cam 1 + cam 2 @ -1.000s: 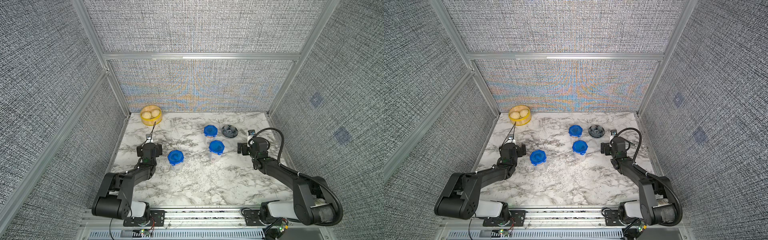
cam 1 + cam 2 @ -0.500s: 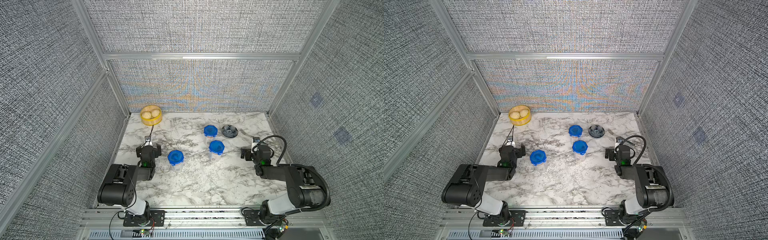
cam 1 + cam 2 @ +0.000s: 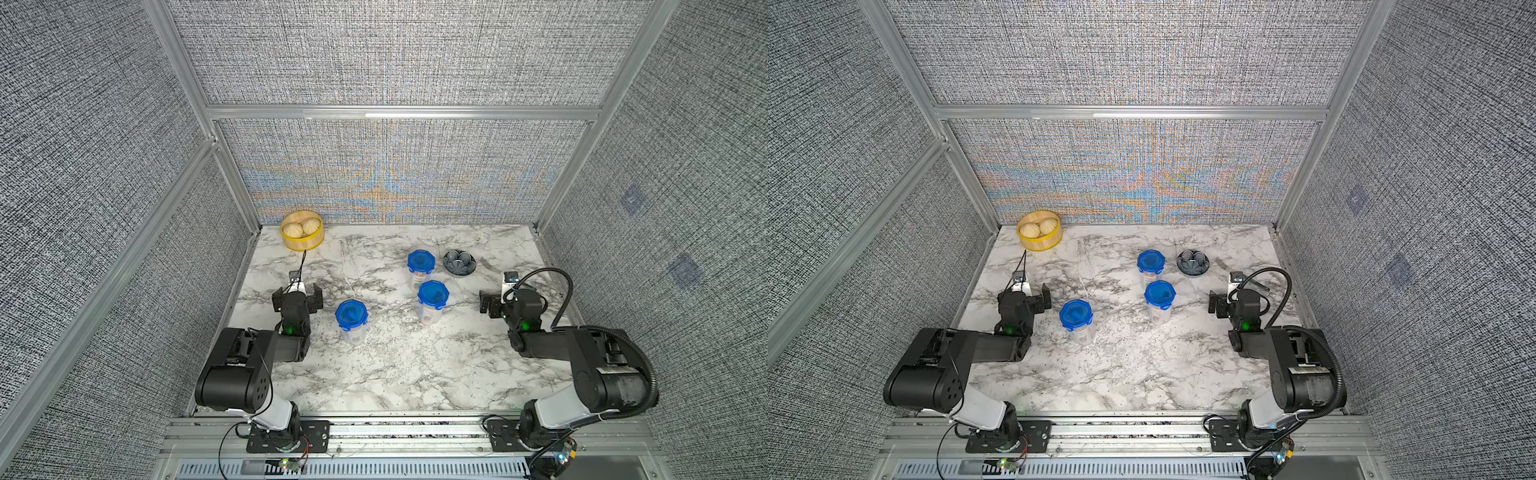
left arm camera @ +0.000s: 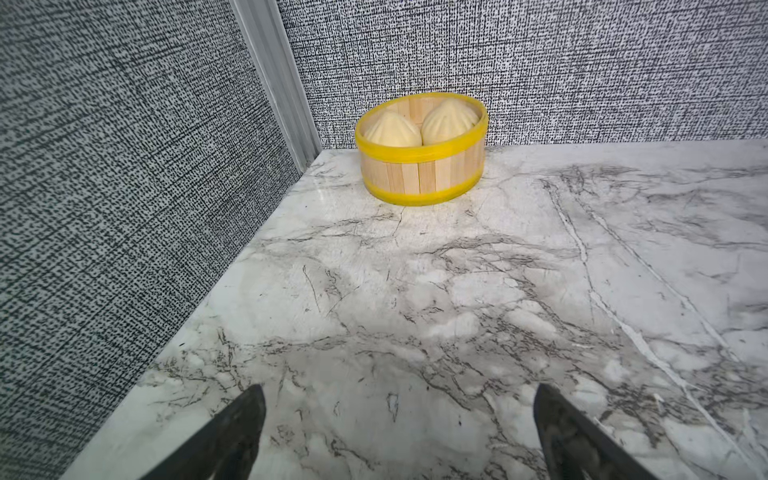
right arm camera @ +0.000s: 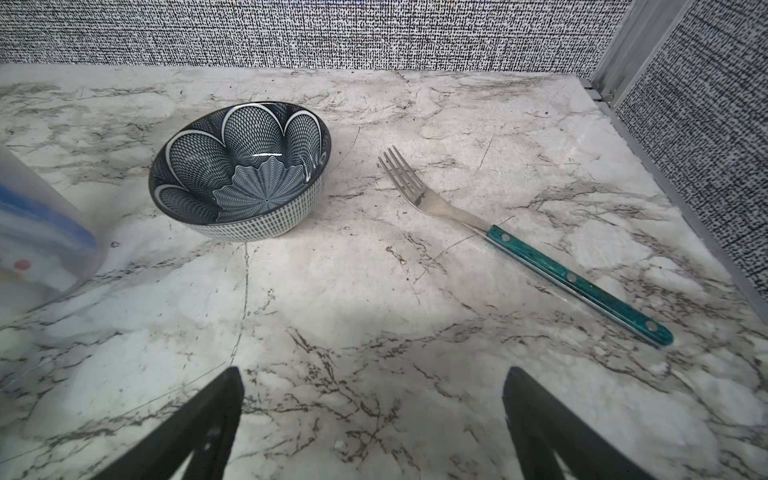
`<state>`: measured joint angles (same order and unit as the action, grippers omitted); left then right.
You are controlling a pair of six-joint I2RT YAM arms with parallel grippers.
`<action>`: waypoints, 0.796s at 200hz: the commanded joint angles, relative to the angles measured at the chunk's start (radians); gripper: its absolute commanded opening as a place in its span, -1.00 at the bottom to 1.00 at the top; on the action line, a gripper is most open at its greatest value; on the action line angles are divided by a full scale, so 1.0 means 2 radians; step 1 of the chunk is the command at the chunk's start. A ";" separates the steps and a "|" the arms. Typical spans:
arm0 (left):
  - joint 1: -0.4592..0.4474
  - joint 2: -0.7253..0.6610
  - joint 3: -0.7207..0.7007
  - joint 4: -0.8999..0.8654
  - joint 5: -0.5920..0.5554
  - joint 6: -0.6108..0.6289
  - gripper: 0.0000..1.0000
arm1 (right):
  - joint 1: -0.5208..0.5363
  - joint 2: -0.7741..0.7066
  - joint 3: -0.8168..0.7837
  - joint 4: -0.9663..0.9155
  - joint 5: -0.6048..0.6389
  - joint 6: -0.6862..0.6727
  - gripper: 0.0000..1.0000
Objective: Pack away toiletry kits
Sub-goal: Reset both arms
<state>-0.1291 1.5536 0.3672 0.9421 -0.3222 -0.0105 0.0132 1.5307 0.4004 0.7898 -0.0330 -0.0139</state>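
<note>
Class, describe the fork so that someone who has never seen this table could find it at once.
Start at the marble table and go to its far right corner. There a dark patterned bowl stands, and the fork lies flat beside it, not touching. It is the only cutlery there: silver tines, teal riveted handle.

No text, brand, number or sign can be read anywhere. Inside the clear plastic cups with blue clip lids [image 3: 352, 320] some small marks show, but they are too blurred to read.
</note>
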 commanded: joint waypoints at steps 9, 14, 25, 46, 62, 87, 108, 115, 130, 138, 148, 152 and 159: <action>0.000 0.000 0.000 0.012 0.002 0.002 0.99 | 0.000 -0.001 0.003 0.016 0.002 -0.003 0.98; 0.000 0.000 0.000 0.012 0.002 0.002 0.99 | 0.000 -0.001 0.002 0.015 0.002 -0.003 0.98; 0.003 0.001 0.000 0.009 -0.005 -0.008 0.99 | 0.000 -0.001 0.001 0.015 0.002 -0.003 0.99; 0.003 -0.013 -0.061 0.097 -0.006 -0.010 0.99 | 0.000 -0.002 0.001 0.016 0.002 -0.003 0.98; 0.009 0.007 -0.043 0.106 -0.012 -0.015 0.99 | 0.000 -0.001 0.002 0.014 0.003 -0.003 0.98; 0.005 -0.047 -0.017 -0.036 0.043 0.009 0.99 | 0.002 -0.001 0.002 0.013 0.005 -0.005 0.98; -0.001 -0.014 -0.065 0.110 0.004 0.002 0.99 | 0.003 0.000 0.005 0.010 0.005 -0.005 0.98; -0.001 0.014 -0.047 0.127 -0.011 0.004 0.99 | 0.003 0.000 0.005 0.010 0.006 -0.005 0.98; -0.003 -0.018 -0.002 -0.019 0.006 -0.001 0.99 | 0.003 0.000 0.005 0.010 0.007 -0.005 0.98; -0.002 -0.032 0.032 -0.109 0.018 0.002 0.99 | 0.004 0.000 0.005 0.010 0.007 -0.006 0.98; 0.002 -0.027 0.020 -0.064 0.023 -0.006 0.99 | 0.004 0.000 0.005 0.010 0.008 -0.007 0.98; 0.002 -0.019 0.013 -0.040 0.027 -0.004 0.99 | 0.004 0.000 0.005 0.010 0.008 -0.006 0.98; 0.002 -0.002 0.004 0.004 0.029 0.007 0.99 | 0.005 0.000 0.005 0.010 0.008 -0.006 0.98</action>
<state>-0.1307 1.5024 0.4030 0.9211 -0.2874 -0.0086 0.0196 1.5311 0.4049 0.7902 -0.0288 -0.0219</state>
